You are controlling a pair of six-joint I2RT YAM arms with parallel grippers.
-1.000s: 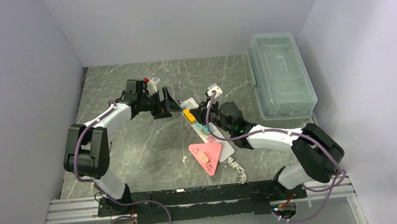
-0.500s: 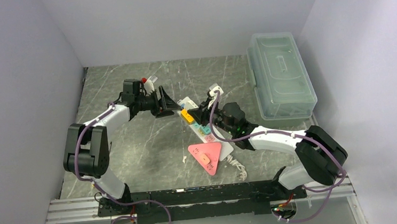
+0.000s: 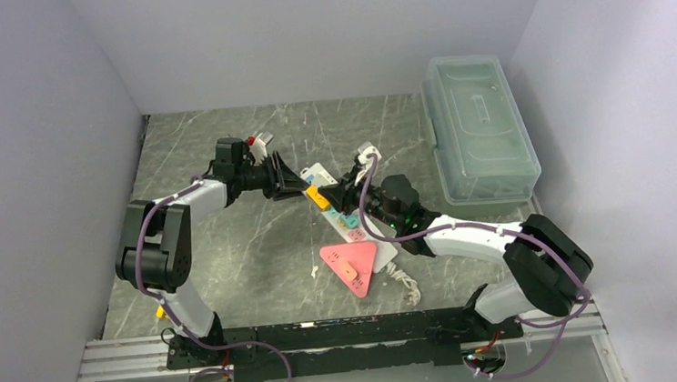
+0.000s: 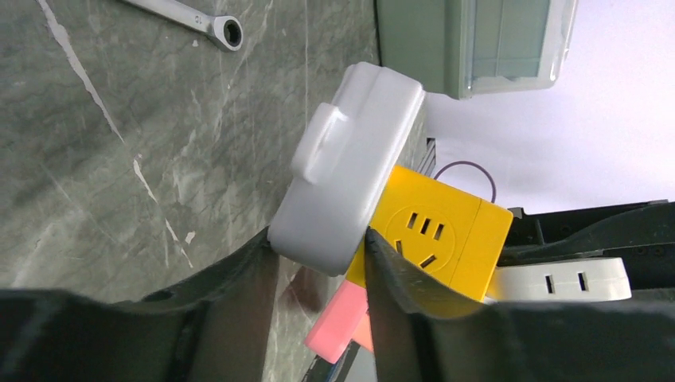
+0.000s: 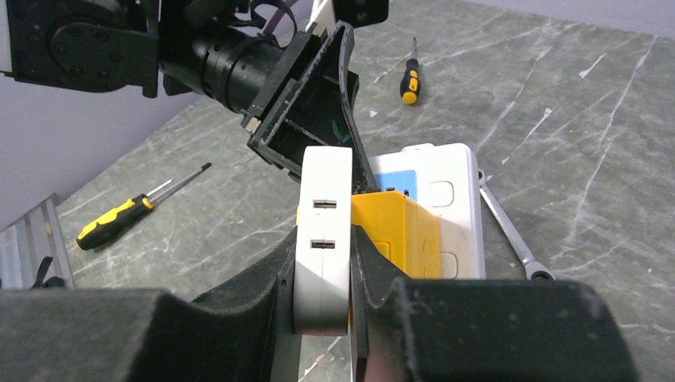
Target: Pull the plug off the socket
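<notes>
Closing left claw (image 4: 318,239): has swung right onto the far end of the socket (image 4: 358,151). Jaws were wide a second ago and are now drawing in on both flanks of the white body. Pads are still closing, so this is not yet a clench.
Socket: lies slantwise mid-tabletop, far end toward the far edge, cord end toward the near edge. Not shifted.
Plug (image 5: 398,223): yellow block with a white side plate, seated near the socket's far end, just beside the left claw's finger.
Right claw (image 5: 322,263): unchanged, clenched on the plug's white plate.
Meaning: socket not yet anchored. Not yet ready for the pull; plug not yet out.
Room, left: screwdriver (image 5: 119,216) lies out on the tabletop, well apart from both claws.
Room, far: wrench (image 4: 195,17) on the tabletop near the socket's far end, not touching it.
Room, near: pink triangle (image 3: 352,265) sits over the socket toward the near edge.
Room, right: bin (image 3: 481,130) along the right edge, well apart.
Room, up: nothing above the plug. A straight lift looks the freest way.
</notes>
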